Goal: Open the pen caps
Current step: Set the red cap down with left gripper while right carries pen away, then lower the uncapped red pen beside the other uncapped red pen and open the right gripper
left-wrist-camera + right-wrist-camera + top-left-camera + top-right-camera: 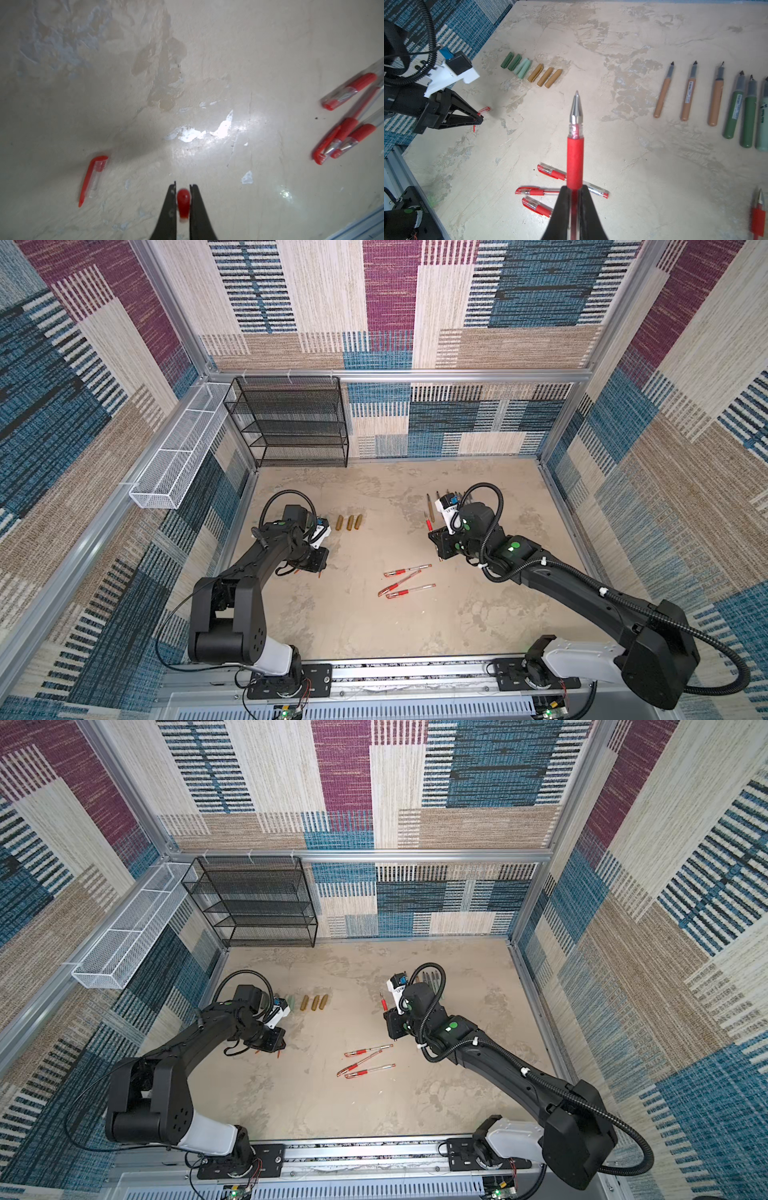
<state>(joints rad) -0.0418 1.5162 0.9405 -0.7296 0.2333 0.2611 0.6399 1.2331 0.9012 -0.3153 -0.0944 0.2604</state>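
My left jaws are pressed on a red cap (pixel 183 204), blurred, its base hidden between them. A loose red cap (pixel 92 179) lies on the table (pixel 207 62) beside them. My right jaws pinch an uncapped red pen (pixel 575 145), tail hidden. Only the right wrist view shows the green caps (pixel 514 62) plainly, with gold caps (pixel 545 76) alongside, beyond my left jaws. In both top views the held cap is perhaps a red sliver.

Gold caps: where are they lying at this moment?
In both top views the three gold caps lie in a row on the left side; the right wrist view shows the green caps beside them and the left gripper close by.
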